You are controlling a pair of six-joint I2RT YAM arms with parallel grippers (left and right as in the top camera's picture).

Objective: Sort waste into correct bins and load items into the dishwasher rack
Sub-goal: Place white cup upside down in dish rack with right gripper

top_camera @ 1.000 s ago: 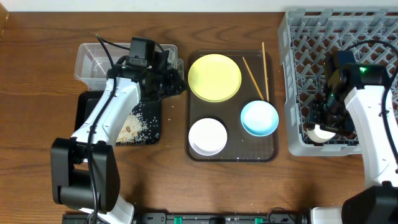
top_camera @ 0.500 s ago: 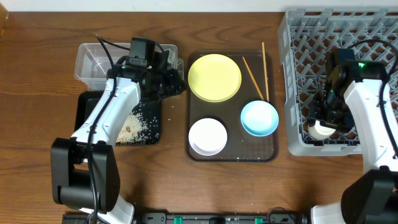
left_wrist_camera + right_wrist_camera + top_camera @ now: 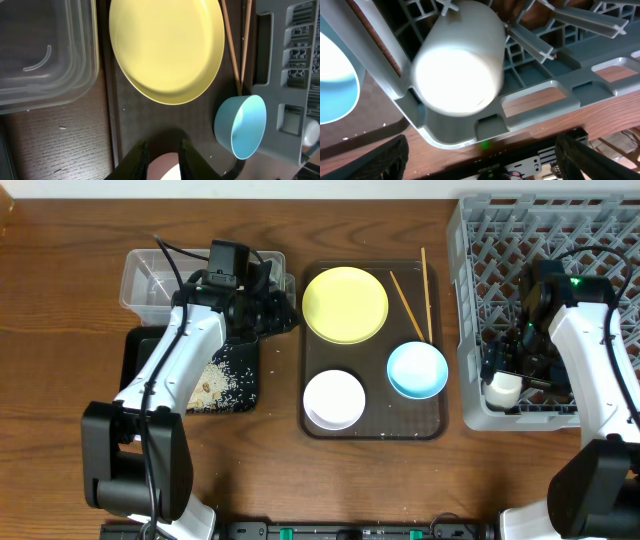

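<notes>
Grey plastic rack (image 3: 520,225) stands at the right of the table (image 3: 60,240), and the white cup (image 3: 457,65) sits in its near-left corner. We can't tell whether the cup is upright or tipped. The right gripper (image 3: 482,142) hangs just over the cup with its fingers spread wide to either side, not touching it and holding nothing. In the middle is the brown serving tray (image 3: 375,415). It carries the yellow plate (image 3: 345,304) far left, the white bowl (image 3: 334,399) near left, and the blue bowl (image 3: 417,369) near right. The chopsticks (image 3: 410,308) lie far right, just beside the plate. At the left, the clear tub (image 3: 145,280) is far and the black tray (image 3: 132,358) is near, just beside it. Loose rice (image 3: 232,375) is scattered in the black tray. The left gripper (image 3: 162,160) hovers between the tub and the brown tray's far-left corner, its fingers a narrow gap apart. The wrist view shows a pale blur in that gap. We cannot tell whether that is something pinched or the white bowl behind, so the grip state is unclear.
</notes>
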